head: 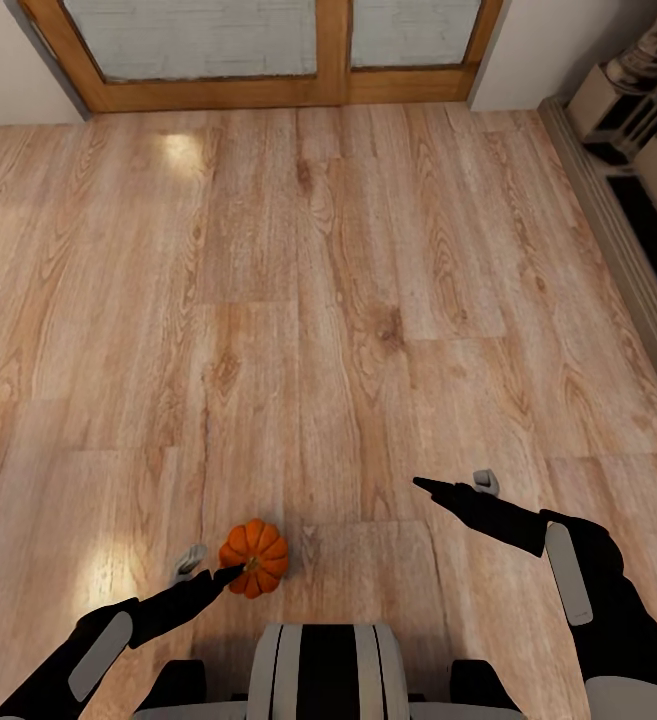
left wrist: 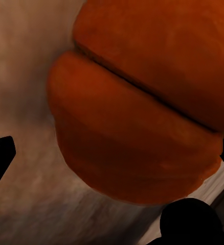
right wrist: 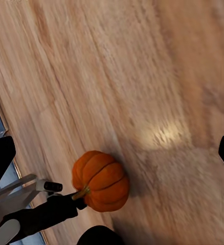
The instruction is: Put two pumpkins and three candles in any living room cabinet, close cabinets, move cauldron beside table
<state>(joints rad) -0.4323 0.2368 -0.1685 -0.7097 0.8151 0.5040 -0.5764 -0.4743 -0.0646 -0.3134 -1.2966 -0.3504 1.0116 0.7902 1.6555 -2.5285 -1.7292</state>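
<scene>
1. Step in hand: reaching for one pumpkin to pick it up, by my judgement.
2. Left jaws are wide open at the pumpkin; it rests on the floor at seven o'clock.
3. Right jaws stand spread wide and empty.
4. Next: close the left jaws on the pumpkin; lift it.
</scene>
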